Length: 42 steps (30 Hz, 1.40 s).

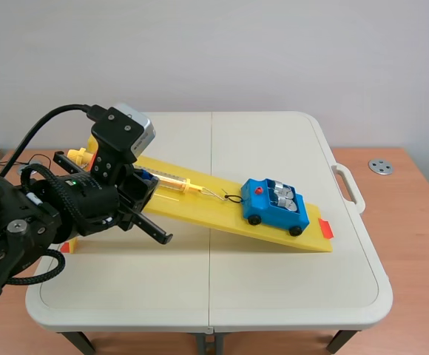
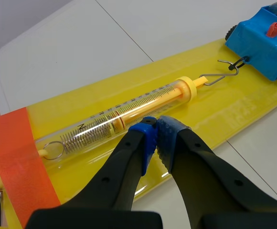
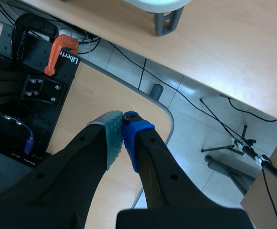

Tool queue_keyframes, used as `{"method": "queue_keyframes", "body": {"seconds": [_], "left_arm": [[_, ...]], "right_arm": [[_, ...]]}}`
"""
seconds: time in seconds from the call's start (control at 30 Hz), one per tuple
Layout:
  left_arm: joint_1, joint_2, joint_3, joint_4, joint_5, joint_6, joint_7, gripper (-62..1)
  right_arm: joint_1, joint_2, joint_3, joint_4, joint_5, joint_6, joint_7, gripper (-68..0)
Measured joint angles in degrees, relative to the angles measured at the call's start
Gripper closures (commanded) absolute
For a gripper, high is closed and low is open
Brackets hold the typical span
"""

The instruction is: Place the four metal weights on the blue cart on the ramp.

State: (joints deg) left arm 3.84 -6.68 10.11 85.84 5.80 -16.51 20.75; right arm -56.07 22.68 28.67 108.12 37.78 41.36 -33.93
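The blue cart (image 1: 274,203) stands low on the yellow ramp (image 1: 222,214), with several silver metal weights (image 1: 285,197) upright in its bed. A hook ties the cart (image 2: 262,40) to a yellow spring scale (image 2: 124,117) lying along the ramp (image 2: 234,105). My left gripper (image 2: 155,125) is shut on nothing, its tips just at the near side of the scale's tube; in the scene view it (image 1: 164,235) hangs by the ramp's upper half. My right gripper (image 3: 123,119) is shut and empty, away from the white table over a wooden desk top.
The ramp lies on a white folding table (image 1: 274,288) with a handle (image 1: 348,185) at its right edge. Orange tape (image 2: 21,157) crosses the ramp's high end, a red tab (image 1: 325,228) marks its low end. A round metal disc (image 1: 381,166) lies on the wooden desk.
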Motion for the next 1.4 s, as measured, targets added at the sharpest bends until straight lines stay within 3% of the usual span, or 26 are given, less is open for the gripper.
{"method": "queue_keyframes", "body": {"seconds": [0.3, 0.47, 0.6, 0.8, 0.97, 1.07, 1.23, 1.3, 1.4], "left_arm": [[0.00, 0.00, 0.00, 0.00, -0.13, 0.00, 0.04, -2.7], [0.61, 0.00, 0.00, 1.99, -2.45, -0.02, 3.02, -2.7], [4.09, -0.26, 0.00, 8.66, -4.28, -0.02, 6.23, -2.7], [14.03, -2.36, 0.00, 21.66, -6.97, -0.02, 10.12, -3.4], [24.09, -3.34, 0.00, 29.55, -6.97, -0.02, 11.17, -17.0], [29.09, -3.34, 0.00, 32.24, -6.95, -0.02, 11.41, -31.3], [34.73, -3.34, 0.00, 34.34, -6.95, 0.00, 10.99, -61.1], [35.91, -3.34, 0.00, 34.38, -6.93, -0.02, 10.32, -62.3], [36.65, -3.34, 0.00, 34.38, -6.93, 0.04, 10.29, -62.3]], "right_arm": [[0.00, 0.00, 0.00, 0.00, 0.00, 0.00, 0.07, -0.6], [1.60, 0.00, 0.00, 0.00, 0.00, 0.00, 0.96, -0.6], [6.47, 0.00, 0.00, 0.00, 0.00, 0.00, 1.36, -1.5], [15.26, -0.02, -0.04, 0.00, 0.00, 0.00, 1.97, -11.9], [20.52, -0.22, -1.55, 0.00, 0.00, 0.00, 1.97, -27.1], [23.41, -1.18, -3.37, 0.00, 0.00, 0.00, 1.97, -36.2], [26.82, -4.52, -7.52, 0.00, -0.02, 0.00, 2.01, -56.5], [27.39, -5.53, -9.75, 0.00, -0.02, -0.04, 2.62, -66.7], [27.65, -6.16, -13.44, 0.00, -0.04, -0.96, 4.28, -66.0]]}}
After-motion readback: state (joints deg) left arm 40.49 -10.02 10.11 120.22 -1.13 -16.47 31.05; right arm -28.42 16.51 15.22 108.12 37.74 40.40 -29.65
